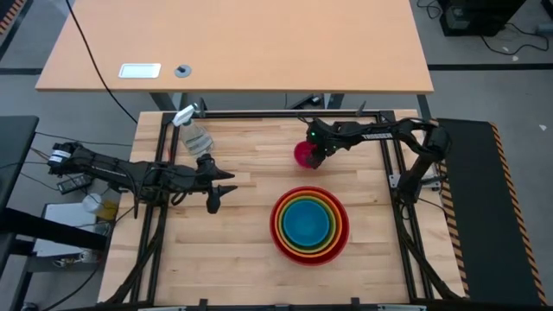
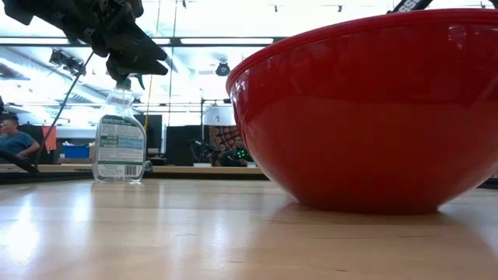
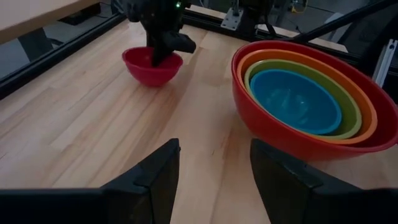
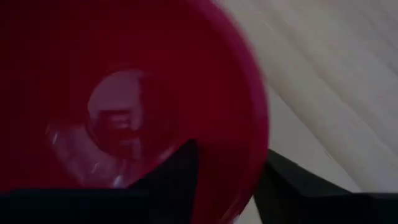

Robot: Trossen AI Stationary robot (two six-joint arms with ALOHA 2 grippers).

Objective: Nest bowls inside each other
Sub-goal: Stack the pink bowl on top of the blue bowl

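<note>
The small magenta bowl (image 1: 301,153) (image 3: 151,70) (image 4: 124,93) sits upright on the table toward the far side. My right gripper (image 1: 315,158) (image 4: 227,186) points down at it, open, with one finger inside the bowl and one outside its rim. The blue bowl (image 1: 308,223) (image 3: 292,99) lies nested in the lime green, the orange and the big red bowl (image 1: 278,226) (image 2: 373,109), a stack standing mid-table toward the near side. My left gripper (image 1: 225,188) (image 3: 214,180) hovers open at the left, holding nothing. My right gripper comes at the magenta bowl from above and stands astride its rim (image 4: 252,143), on the side toward the table's right. One finger (image 4: 180,177) is inside the hollow and one (image 4: 292,183) outside. Whether either finger touches the wall, I cannot tell.
A clear spray bottle (image 1: 194,134) (image 2: 118,148) stands at the far left, just beyond my left gripper. A black frame rail (image 1: 259,114) runs round the table's edges. Bare wood lies between the magenta bowl and the stack.
</note>
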